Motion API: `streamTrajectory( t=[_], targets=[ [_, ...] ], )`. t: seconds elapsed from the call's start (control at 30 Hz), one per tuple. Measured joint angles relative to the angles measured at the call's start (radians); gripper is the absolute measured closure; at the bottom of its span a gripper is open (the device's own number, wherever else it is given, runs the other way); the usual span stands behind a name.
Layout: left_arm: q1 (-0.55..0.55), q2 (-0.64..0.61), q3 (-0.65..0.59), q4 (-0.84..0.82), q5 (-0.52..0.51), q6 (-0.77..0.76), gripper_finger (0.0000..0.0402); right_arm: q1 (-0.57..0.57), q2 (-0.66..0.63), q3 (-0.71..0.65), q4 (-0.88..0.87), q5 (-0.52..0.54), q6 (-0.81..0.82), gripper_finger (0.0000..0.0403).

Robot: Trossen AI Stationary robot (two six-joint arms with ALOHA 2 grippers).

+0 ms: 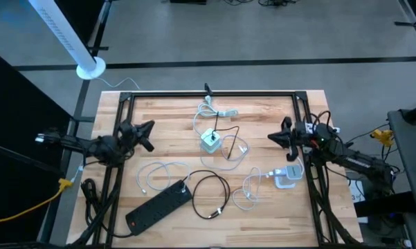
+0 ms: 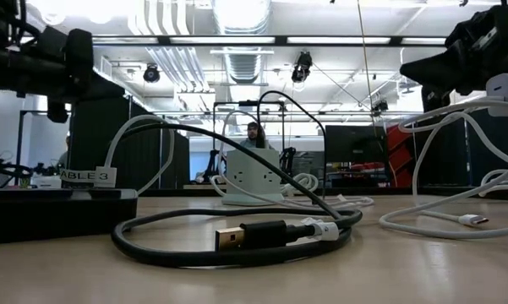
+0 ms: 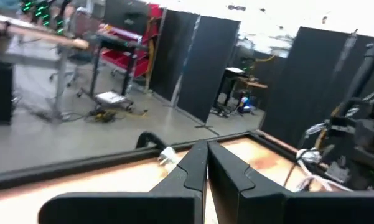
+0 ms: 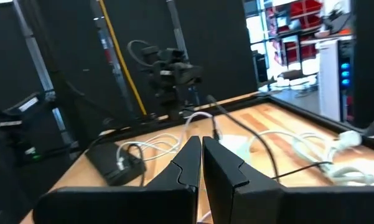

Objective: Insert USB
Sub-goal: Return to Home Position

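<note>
both arms hang raised at either side of the wooden table, the left gripper over its left half and the right gripper over its right half. each claw is pinched narrow with nothing in it, as the wrist views show.

the pale lilac charger adapter sits near the table's right edge, nearer the front than the right gripper. it is pressed against the white outlet extension; whether it is fully seated cannot be told. the white charger cable meets the adapter from the table's middle. the plug's long axis therefore appears to run across the table, side to side, with the adapter's port facing the centre.

going home well looks to mean keeping both claws high and closed. the right arm should draw back without brushing the white loops beside it, since a snag could tug the adapter loose. a white cube socket, a coiled black usb cable and a black power strip lie apart from the adapter, with no claw on them.
</note>
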Motion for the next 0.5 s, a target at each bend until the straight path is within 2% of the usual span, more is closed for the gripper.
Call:
streamTrajectory(
  t=[0.13, 0.4, 0.5],
  targets=[
    [0.001, 0.049, 0.000, 0.065, 0.062, 0.088, 0.0402, 0.066, 0.000, 0.000, 0.001, 0.033, 0.025, 0.0403],
    [0.001, 0.088, 0.000, 0.071, 0.087, 0.094, 0.0402, 0.208, 0.000, 0.000, -0.017, 0.195, -0.028, 0.0403],
    [0.000, 0.087, 0.000, 0.078, 0.094, 0.109, 0.0402, 0.241, 0.001, 0.000, -0.044, 0.208, -0.031, 0.0403]
  ],
)
